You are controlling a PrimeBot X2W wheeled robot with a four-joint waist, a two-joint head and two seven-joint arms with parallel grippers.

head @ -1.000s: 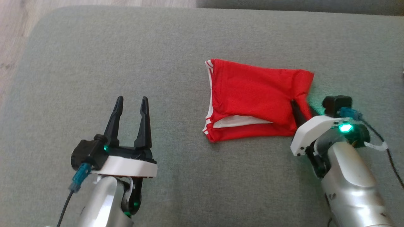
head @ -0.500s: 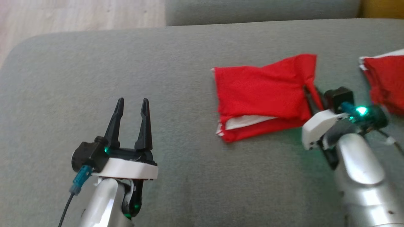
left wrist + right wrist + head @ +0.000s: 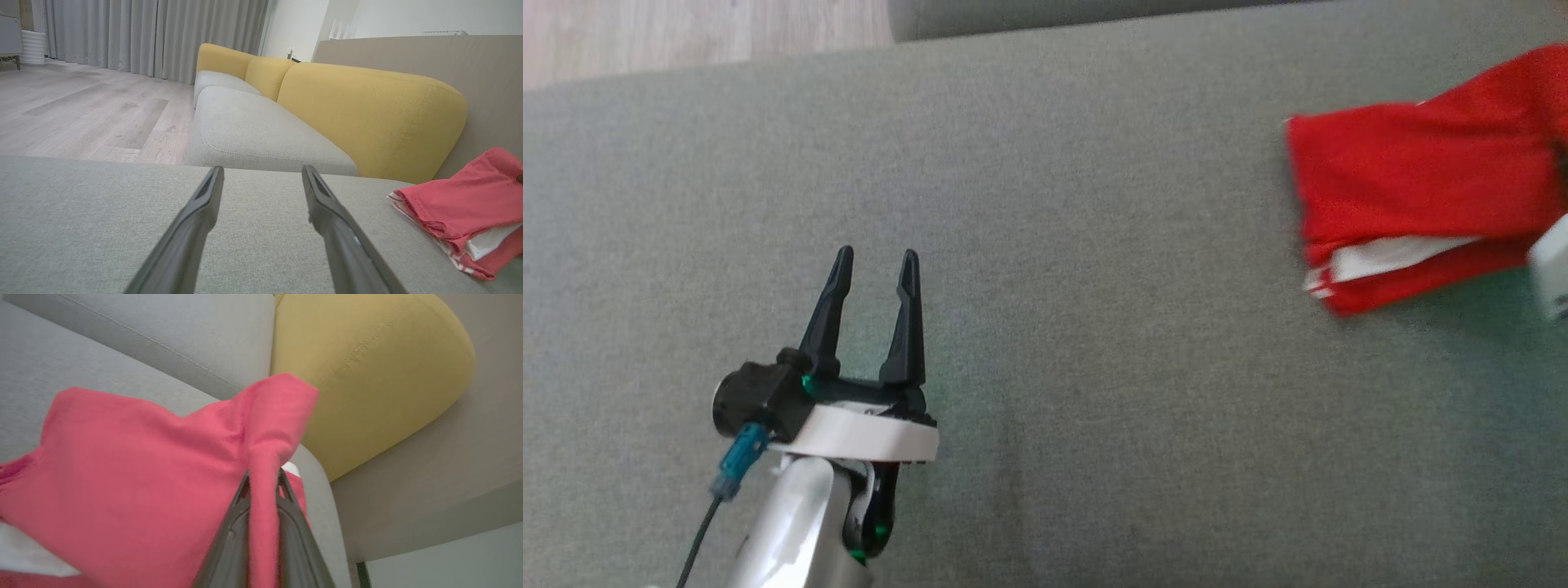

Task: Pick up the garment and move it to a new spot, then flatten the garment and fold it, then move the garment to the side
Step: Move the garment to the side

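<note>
Garment [image 3: 1413,196], red, white trim, folded: being carried, gripped end lifted off grey cushion [image 3: 1094,408], long axis crosswise to left jaws. Right jaws: closed, pinching a raised fold at its edge. Left jaws: wide open, empty; garment well apart to their right. Nearer arm: right.

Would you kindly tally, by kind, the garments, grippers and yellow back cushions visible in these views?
Red garment: 1
Grippers: 2 (left gripper open, right gripper shut on the red garment)
Yellow back cushions: 3, seen in the left wrist view
Total: 6
</note>
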